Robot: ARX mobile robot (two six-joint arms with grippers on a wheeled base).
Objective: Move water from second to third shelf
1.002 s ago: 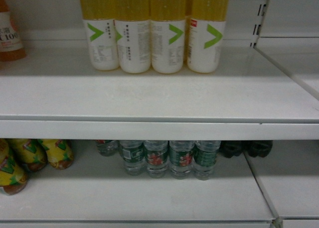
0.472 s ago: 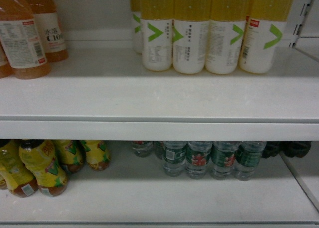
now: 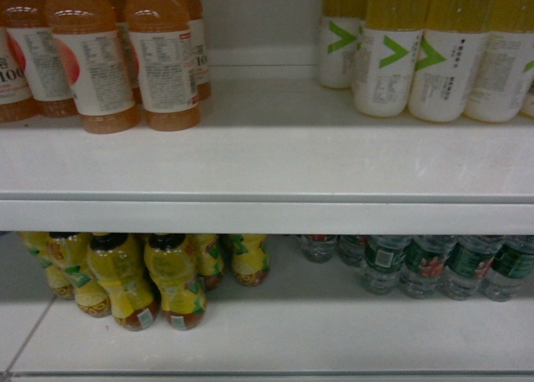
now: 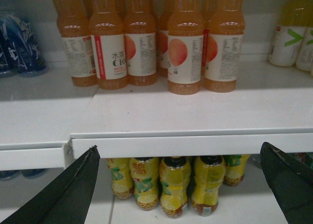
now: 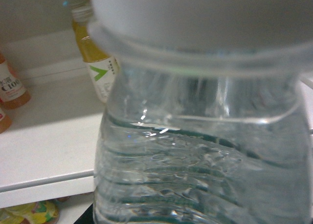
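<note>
Compared w/ half a sec ago, my head view is sliding left: the yellow bottles w/ green ticks (image 3: 417, 57) are now at the right side up top, more orange bottles (image 3: 125, 57) are showing at the left, and the water bottles (image 3: 442, 265) on the lower shelf (image 3: 275, 332) are now near the right edge. The yellow-label bottles (image 3: 142, 278) are sitting more in the middle-left.

In my right wrist view, a water bottle (image 5: 200, 150) is filling almost the whole pic, very close to the cam. It's standing up, long axis going up & down, cap (image 5: 195, 18) at the top. It's clear, w/ wavy ribs and see-through water inside. No label showing here, too close. It's out in front of the white shelf edge (image 5: 44, 180). I can't see my right fingers, so can't tell if they're squeezing it.

My left fingers (image 4: 63, 194) are spread wide apart w/ nothing between them, pointing at the shelf w/ orange bottles above and yellow-label bottles below.
</note>
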